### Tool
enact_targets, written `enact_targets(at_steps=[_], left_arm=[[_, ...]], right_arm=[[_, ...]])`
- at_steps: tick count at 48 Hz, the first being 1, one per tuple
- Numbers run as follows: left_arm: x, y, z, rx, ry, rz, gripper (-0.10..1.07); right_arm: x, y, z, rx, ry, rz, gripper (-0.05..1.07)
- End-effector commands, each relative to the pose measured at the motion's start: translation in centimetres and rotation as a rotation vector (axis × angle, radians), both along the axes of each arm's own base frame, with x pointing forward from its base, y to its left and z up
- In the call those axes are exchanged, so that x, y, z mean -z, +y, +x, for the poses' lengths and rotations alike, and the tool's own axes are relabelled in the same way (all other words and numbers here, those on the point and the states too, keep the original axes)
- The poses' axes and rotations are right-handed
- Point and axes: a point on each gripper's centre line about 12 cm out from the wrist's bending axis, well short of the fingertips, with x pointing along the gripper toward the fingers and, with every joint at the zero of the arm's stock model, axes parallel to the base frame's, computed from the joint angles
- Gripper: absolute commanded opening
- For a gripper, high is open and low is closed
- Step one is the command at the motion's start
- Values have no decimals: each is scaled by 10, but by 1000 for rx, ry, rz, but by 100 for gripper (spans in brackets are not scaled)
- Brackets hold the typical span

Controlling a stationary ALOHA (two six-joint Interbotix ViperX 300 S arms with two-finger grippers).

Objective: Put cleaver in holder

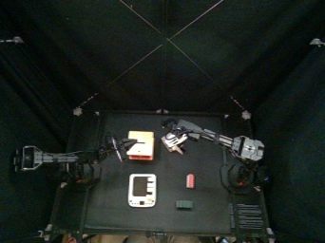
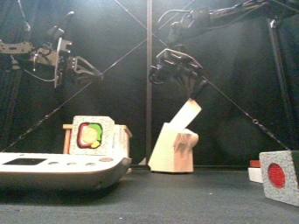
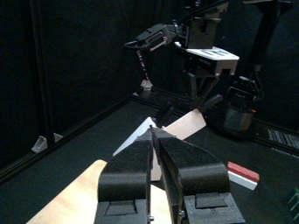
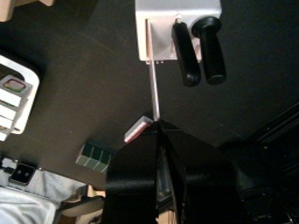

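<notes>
The holder (image 2: 176, 150) is a pale boxy block standing mid-table. From above it shows a white top (image 4: 162, 26) with two black handles in it. The cleaver (image 2: 190, 112) is a pale flat blade, tilted, with its lower end at the holder's top. It shows edge-on as a thin line (image 4: 153, 87). My right gripper (image 2: 176, 77) (image 1: 170, 140) (image 4: 158, 127) is directly above the holder, shut on the cleaver's upper end. My left gripper (image 3: 156, 140) (image 1: 124, 147) (image 2: 76, 66) is shut and empty, raised to the holder's left.
A white-orange block with a green and red face (image 2: 93, 136) (image 1: 140, 145) stands just left of the holder, under my left gripper. A white slab (image 1: 141, 190) (image 2: 52, 166) lies front left. A red piece (image 1: 191, 179) (image 2: 278, 175) and a dark green piece (image 1: 184, 202) lie front right.
</notes>
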Motion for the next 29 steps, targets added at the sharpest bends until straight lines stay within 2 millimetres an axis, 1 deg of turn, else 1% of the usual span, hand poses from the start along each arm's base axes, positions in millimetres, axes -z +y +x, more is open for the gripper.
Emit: enact_targets(at_steps=[1,7,10,14,17,21,29], left_arm=[[-7,1,0,-6,-23,8,50],[-7,1,-1,-6,-26,8,50],[-6,0,-2,-4,-25,7,50],[-7,1,-3,-6,-26,8,50],[-6,0,-3,-5,-27,7,50],[-6,1,-4,-12,-28,-1,50],[-6,2,-4,-19,-30,-7,50]], right_arm=[[-26,-4,-3,7,-59,-49,51],[-34,-6,-3,8,-73,-74,65],[-37,-3,-4,0,-81,-75,74],[-40,1,-8,-2,-75,-69,81],[-43,6,-12,-13,-60,-64,84],[-44,13,-15,-24,-48,-57,84],[-35,27,-22,-46,-9,-27,83]])
